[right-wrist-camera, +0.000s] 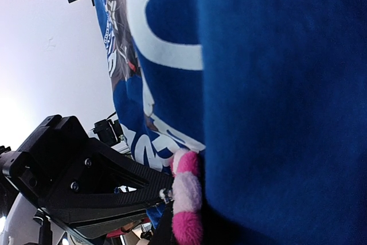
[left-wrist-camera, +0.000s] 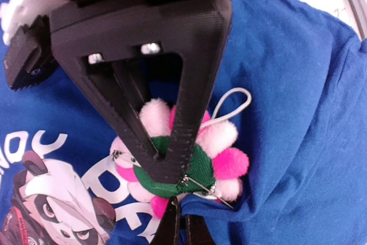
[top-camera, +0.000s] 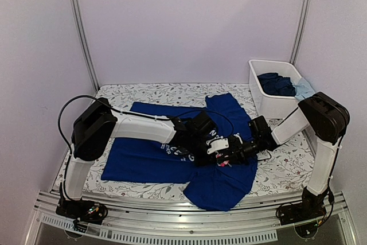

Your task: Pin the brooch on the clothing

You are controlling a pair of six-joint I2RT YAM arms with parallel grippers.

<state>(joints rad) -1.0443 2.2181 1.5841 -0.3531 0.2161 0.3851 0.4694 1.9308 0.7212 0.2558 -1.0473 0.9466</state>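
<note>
Right fingers clamp green-backed pink-white pompom brooch (left-wrist-camera: 221, 153).

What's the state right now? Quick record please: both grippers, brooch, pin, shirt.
left gripper: shut on a fold of the T-shirt beside the brooch
right gripper: shut on the brooch, over the T-shirt
brooch: pink and white pompoms, against the T-shirt beside the white lettering
pin: looks open, tip bare, not visibly through the cloth
T-shirt: print side up, rumpled around the brooch
</note>
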